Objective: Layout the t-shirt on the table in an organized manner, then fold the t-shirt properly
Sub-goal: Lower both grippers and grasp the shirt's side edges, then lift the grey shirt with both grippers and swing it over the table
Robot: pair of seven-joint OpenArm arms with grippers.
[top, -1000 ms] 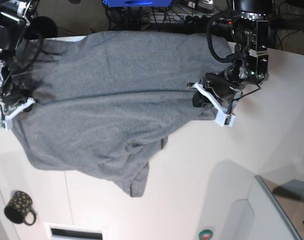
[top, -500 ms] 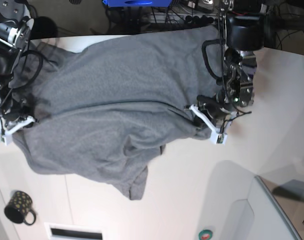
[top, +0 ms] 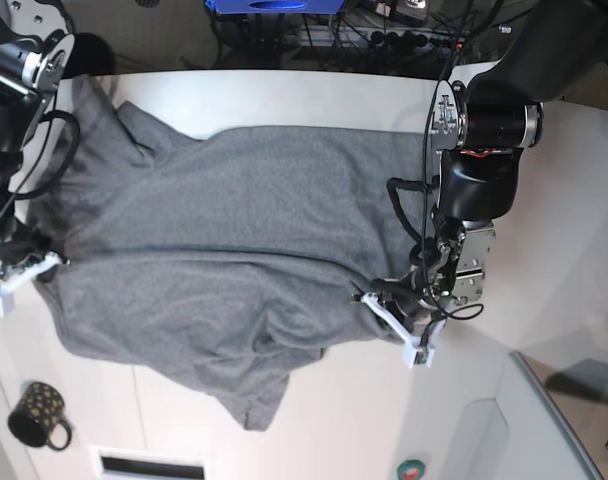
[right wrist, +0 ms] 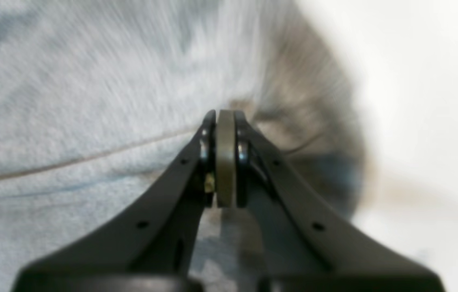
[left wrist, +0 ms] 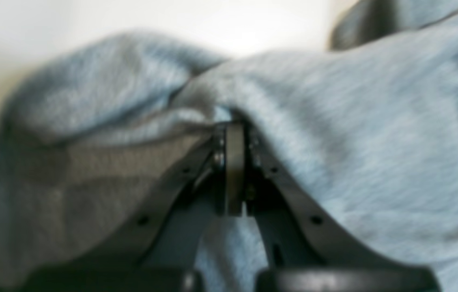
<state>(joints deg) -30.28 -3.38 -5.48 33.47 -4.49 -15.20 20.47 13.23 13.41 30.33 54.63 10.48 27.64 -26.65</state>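
both ends pinched, shirt spread between

the t-shirt (top: 224, 270) lies rumpled across the table (top: 574, 220), stretched between the two arms. the left end effector (top: 397, 322) is clamped on one edge of the fabric; the right end effector (top: 22, 270) is clamped on the opposite edge (both wrist views are blurred). a dotted mug (top: 37, 415) stands near the table's corner.

Left arm (top: 474, 150): black cylindrical housings, silver disc at the joint, looped black cables along the side, a small green light low on the wrist. Left gripper (top: 399, 325): white plastic finger brackets in the base view; in the wrist view (left wrist: 235, 134), 2 matte black curved fingers with small screw holes and an olive-grey pad between them. Right arm (top: 14, 80): black with silver joint, black cables. Right gripper (right wrist: 224, 121): same black fingers, olive pad, bright screw heads.
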